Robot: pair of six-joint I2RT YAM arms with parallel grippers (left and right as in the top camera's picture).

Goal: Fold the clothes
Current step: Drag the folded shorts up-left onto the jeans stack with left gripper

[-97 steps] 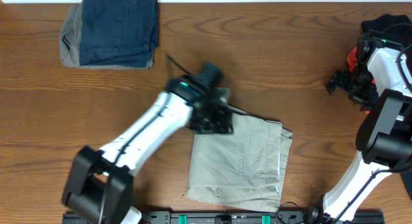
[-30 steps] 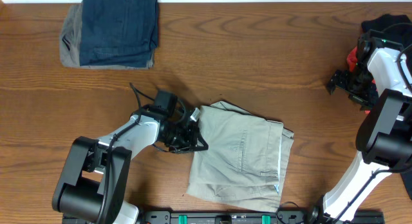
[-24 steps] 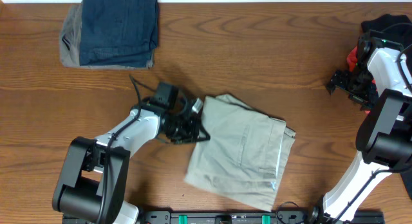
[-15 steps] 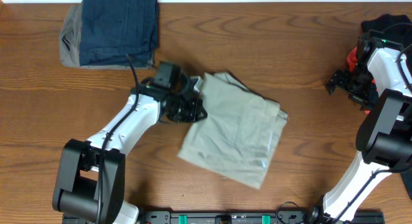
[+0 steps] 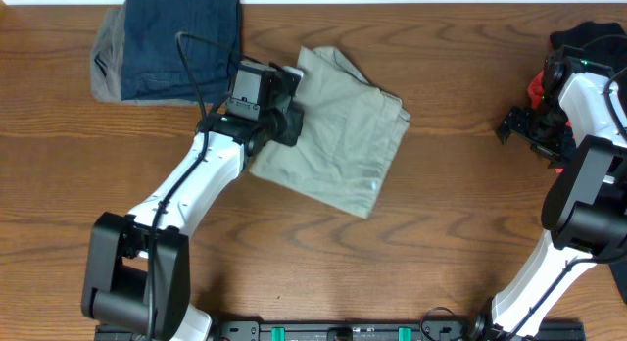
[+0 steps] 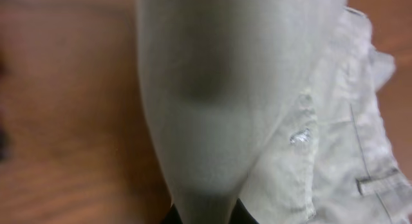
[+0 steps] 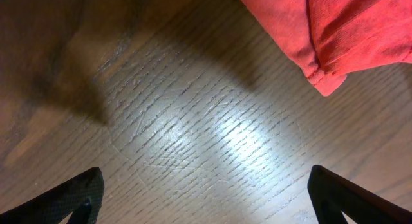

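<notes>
Even overhead light, blurry left wrist view, glare on the table [image 7: 239,139]

I see the clothes [image 5: 343,135] as matt, creased woven cloth; the surface [image 5: 451,223] is grained wood with a soft sheen.

Left pincer [image 5: 289,116] clamped tight, right pincer [image 7: 207,197] spread wide, pointing down.

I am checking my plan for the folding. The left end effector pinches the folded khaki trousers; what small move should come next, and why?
Probably lift the left end effector a little and carry the trousers leftwards onto the jeans pile: it is shut on their edge nearest that pile, and they are already folded.
</notes>
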